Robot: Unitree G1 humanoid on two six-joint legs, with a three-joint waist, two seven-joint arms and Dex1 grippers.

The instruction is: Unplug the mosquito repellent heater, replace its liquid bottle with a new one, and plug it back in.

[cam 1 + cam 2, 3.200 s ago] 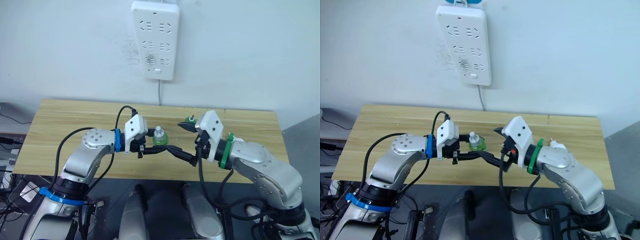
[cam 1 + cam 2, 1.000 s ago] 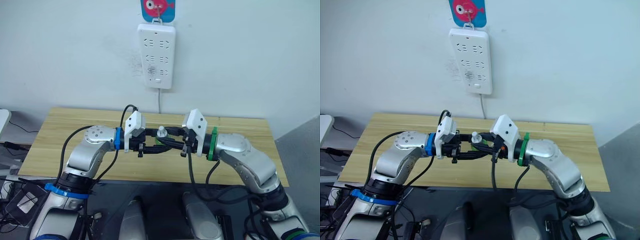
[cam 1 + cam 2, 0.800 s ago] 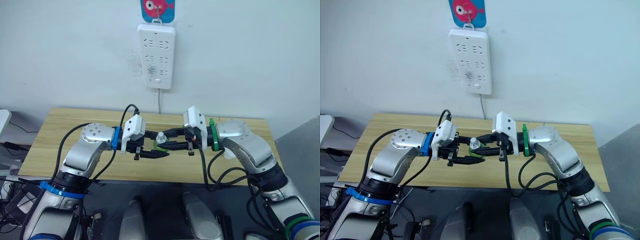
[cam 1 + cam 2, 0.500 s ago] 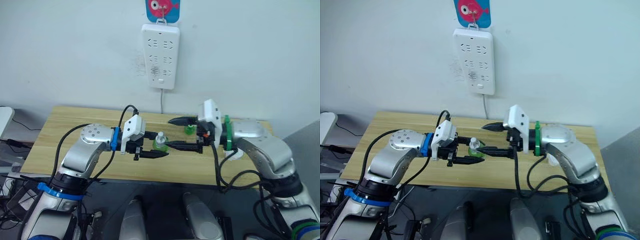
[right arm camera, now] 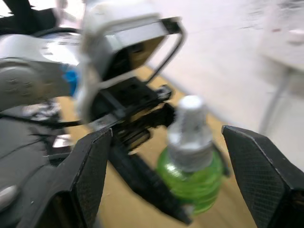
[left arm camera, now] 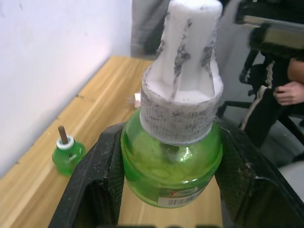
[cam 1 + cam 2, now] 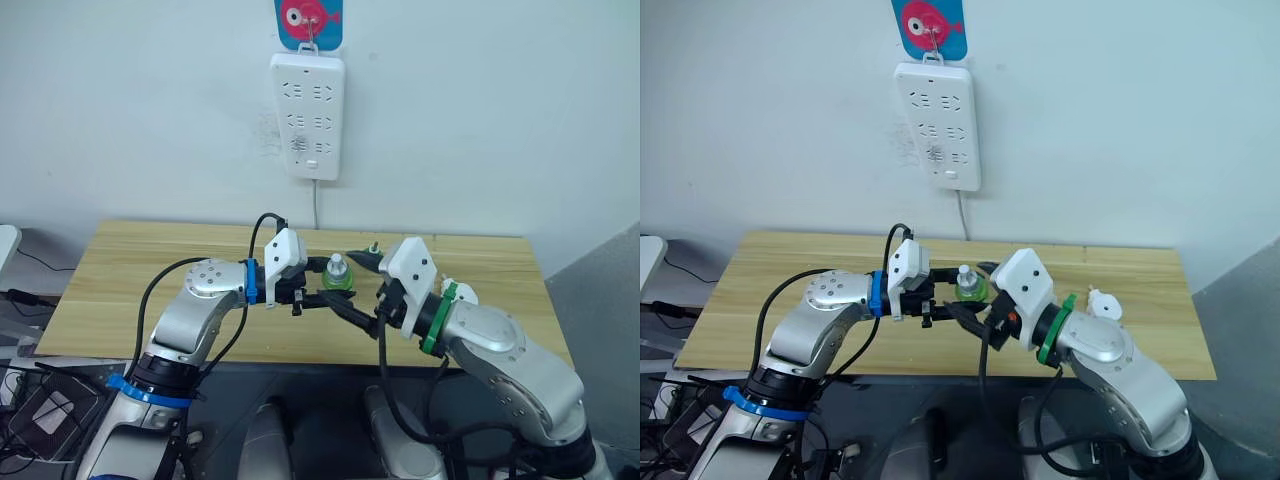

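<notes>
Head views: the left gripper holds the new bottle upright between its jaws, above the bench, pale cap on top. The right gripper reaches in from the other side, its jaws wide, one finger beyond the bottle and one below and in front of it, not closed on it. Just past the right jaws the old bottle stands on the bench, bare wick up. The heater lies on the bench behind the right forearm, well apart from both jaws. The power strip hangs on the wall above, under a fish hook.

Left wrist view: the new bottle is clamped at its green body by both fingers; liquid seems to fill it, though the glare makes that uncertain. The old bottle stands on the bench beyond.

Right wrist view: the fingers stand wide on either side of the new bottle, apart from it.
</notes>
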